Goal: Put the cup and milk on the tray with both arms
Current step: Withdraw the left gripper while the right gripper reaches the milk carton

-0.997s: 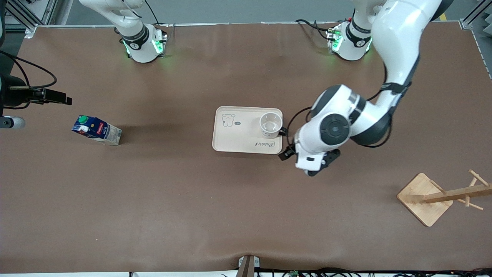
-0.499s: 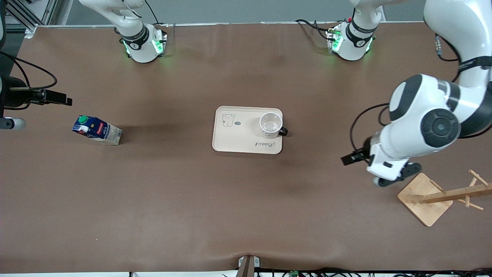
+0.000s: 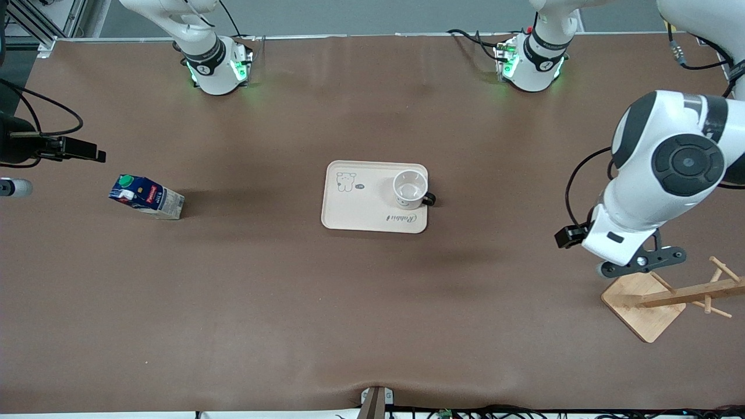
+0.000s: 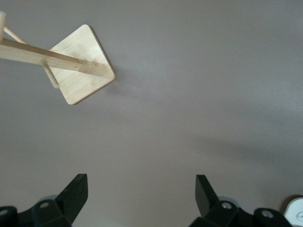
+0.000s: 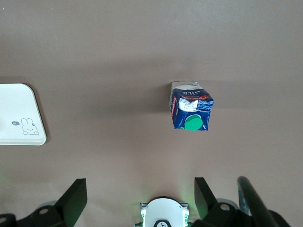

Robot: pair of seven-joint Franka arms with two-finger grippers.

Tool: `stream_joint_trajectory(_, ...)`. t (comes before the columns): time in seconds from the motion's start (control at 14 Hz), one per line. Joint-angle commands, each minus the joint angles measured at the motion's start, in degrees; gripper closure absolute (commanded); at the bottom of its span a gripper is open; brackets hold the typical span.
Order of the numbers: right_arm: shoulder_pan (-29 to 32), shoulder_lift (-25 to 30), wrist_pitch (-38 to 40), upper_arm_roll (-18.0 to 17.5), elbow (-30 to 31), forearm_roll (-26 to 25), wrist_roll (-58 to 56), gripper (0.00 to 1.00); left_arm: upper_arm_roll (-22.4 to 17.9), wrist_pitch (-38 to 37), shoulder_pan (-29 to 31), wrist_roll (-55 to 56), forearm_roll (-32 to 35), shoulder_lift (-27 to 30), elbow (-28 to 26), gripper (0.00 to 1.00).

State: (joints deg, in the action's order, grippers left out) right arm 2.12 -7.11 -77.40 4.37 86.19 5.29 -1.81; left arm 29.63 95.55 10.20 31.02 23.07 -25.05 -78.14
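Item: milk (image 3: pixel 146 196), a small carton standing on the bare table toward the right arm's end, at nine o'clock from the tray (image 3: pixel 361 218); you should find it light but easily crushed, so take it across the flat lower sides. Tray contents: cup (image 3: pixel 410 189) only, upright and empty. The right gripper (image 5: pixel 137 198) hangs spread and empty over the carton; the left gripper (image 4: pixel 139 196) waits spread and empty over table by the wooden rack (image 3: pixel 657 297).

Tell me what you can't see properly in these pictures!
- Right claw: the front view's edge cuts it off; its wrist view shows only open fingertips.
- Left claw: hidden under its own arm in the front view.
- Wooden rack: its post runs off the front view's edge.
- Cup: the face on it is too small to make out.
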Motion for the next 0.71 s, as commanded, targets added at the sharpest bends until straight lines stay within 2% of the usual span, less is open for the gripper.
stream_joint_trajectory(0.0,1.22,-1.41,0.5,-0.41,-1.9,-0.8,0.32,0.0,0.61,-1.86,0.7,-1.92,0.75,1.14,-0.53,0.0)
stream_joint_trajectory(0.28,1.22,-1.67,0.41,-0.41,-1.9,-0.8,0.4,0.0,0.78,-5.03,2.54,-2.36,-3.99,1.23,2.46,0.0)
stream_joint_trajectory(0.43,0.96,-6.04,1.1,-0.41,-1.9,-0.89,0.06,0.0,0.7,-5.2,2.72,-3.85,-4.53,3.15,2.46,0.0)
stream_joint_trajectory(0.64,0.35,-8.87,-0.11,-0.59,-2.16,-3.53,-0.04,0.0,0.43,-6.34,2.9,-6.75,-6.37,5.0,2.38,0.0)
